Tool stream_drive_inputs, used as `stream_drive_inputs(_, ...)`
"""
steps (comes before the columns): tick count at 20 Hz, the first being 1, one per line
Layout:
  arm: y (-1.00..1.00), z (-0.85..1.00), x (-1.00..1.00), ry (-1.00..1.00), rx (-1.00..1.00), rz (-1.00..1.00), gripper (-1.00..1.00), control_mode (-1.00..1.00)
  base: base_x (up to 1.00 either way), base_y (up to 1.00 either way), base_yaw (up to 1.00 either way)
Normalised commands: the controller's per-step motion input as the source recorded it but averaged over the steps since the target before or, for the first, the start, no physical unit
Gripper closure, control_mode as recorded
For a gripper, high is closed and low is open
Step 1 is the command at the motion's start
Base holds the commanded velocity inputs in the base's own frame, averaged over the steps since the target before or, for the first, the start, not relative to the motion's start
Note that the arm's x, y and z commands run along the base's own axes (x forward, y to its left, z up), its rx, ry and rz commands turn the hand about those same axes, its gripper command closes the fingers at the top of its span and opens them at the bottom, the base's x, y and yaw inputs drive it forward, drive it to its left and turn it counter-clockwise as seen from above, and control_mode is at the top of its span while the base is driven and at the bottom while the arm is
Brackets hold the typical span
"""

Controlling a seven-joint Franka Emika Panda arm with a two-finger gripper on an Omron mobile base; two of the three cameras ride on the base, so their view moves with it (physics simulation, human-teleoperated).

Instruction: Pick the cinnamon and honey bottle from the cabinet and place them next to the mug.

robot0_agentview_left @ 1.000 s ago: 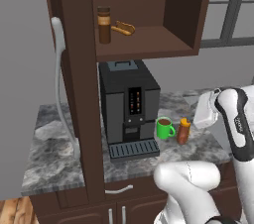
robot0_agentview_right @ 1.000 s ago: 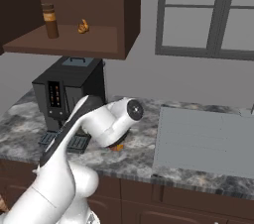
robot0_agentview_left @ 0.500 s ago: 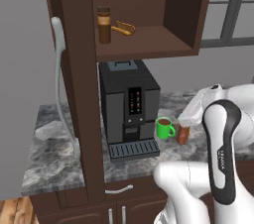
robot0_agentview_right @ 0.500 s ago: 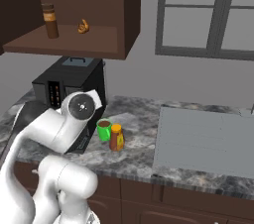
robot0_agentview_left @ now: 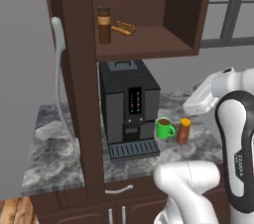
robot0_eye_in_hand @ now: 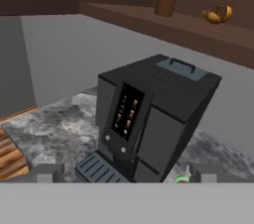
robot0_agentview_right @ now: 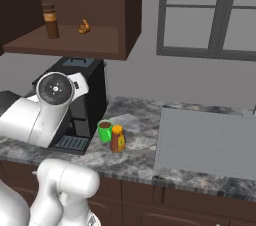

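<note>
Done: small amber-orange honey bottle stands just beside the bright green mug on the grey marbled counter.
Left: slim dark brown cinnamon jar on the dark wooden cabinet shelf, near its left edge.
Gripper: fingers apart, holding nothing, facing the black coffee machine.

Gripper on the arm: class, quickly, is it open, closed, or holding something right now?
Gripper: open, holding nothing; its fingertips stand wide apart in the hand view, facing the coffee machine.
</note>
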Motion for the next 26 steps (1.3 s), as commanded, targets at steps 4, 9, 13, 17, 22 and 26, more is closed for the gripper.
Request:
stream_drive_inputs(4, 0.0, 0.49, -0.33, 0.0, 0.0, 0.0, -1.0, -1.0, 0.0, 0.0, 0.0)
stream_drive_inputs(9, 0.09, 0.48, 0.0, 0.03, 0.0, -0.02, -1.0, -1.0, 0.0, 0.0, 0.0)
stream_drive_inputs(13, 0.18, 0.54, 0.0, 0.08, 0.0, -0.07, -1.0, -1.0, 0.0, 0.0, 0.0)
stream_drive_inputs(17, 0.17, 0.43, 0.0, 0.1, 0.0, -0.07, -1.0, -1.0, 0.0, 0.0, 0.0)
stream_drive_inputs(22, 0.29, 0.03, 0.0, 0.1, -0.04, -0.05, -1.0, -1.0, 0.0, 0.0, 0.0)
stream_drive_inputs(26, 0.43, 0.0, 0.02, 0.04, -0.02, -0.13, -1.0, -1.0, 0.0, 0.0, 0.0)
